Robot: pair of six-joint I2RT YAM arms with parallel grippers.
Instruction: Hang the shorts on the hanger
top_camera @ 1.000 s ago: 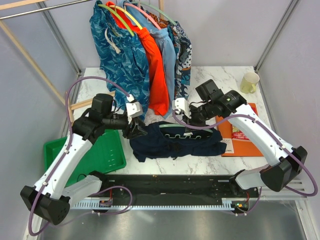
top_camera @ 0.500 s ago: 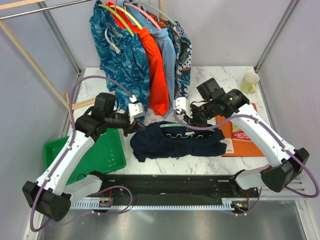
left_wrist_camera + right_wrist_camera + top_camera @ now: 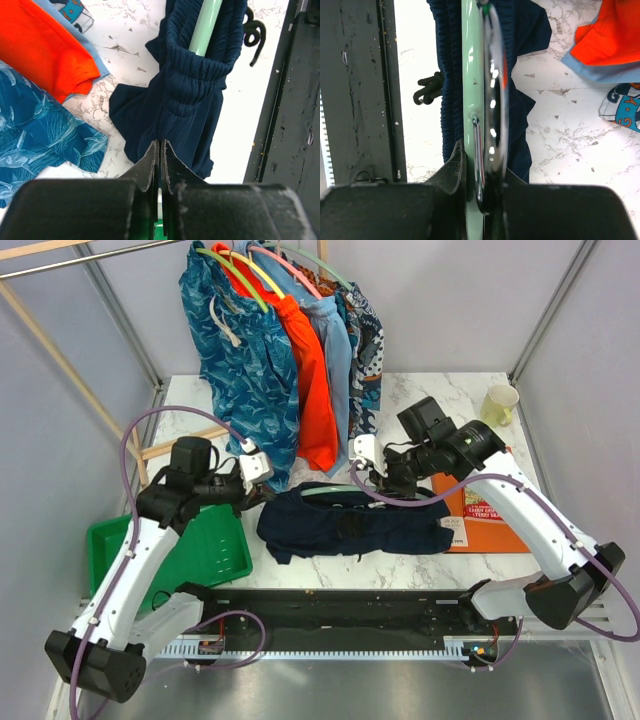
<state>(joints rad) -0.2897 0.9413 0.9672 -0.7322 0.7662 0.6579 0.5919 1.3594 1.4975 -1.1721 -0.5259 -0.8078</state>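
The navy shorts point(image 3: 350, 525) lie in a bunch on the marble table between my two arms. The mint-green hanger point(image 3: 325, 490) is threaded inside them, and only a pale strip shows at their top edge. My left gripper point(image 3: 263, 490) is at the shorts' left end, shut with the ribbed waistband point(image 3: 195, 90) well beyond its tips point(image 3: 160, 144). In the left wrist view the hanger's green bar point(image 3: 207, 25) runs into the waist opening. My right gripper point(image 3: 385, 480) is shut on the hanger's neck point(image 3: 469, 75) and its metal hook point(image 3: 495, 100), with the shorts point(image 3: 451, 75) beyond.
Teal patterned shorts point(image 3: 240, 350), orange shorts point(image 3: 315, 390) and other garments hang from a rail at the back. A green tray point(image 3: 110, 540) sits front left, an orange book point(image 3: 480, 510) to the right, a pale mug point(image 3: 499, 405) back right. A black rail point(image 3: 350, 610) lines the near edge.
My left gripper has closed at the shorts' left end and drawn back to the left. The right gripper has held the hanger in place.
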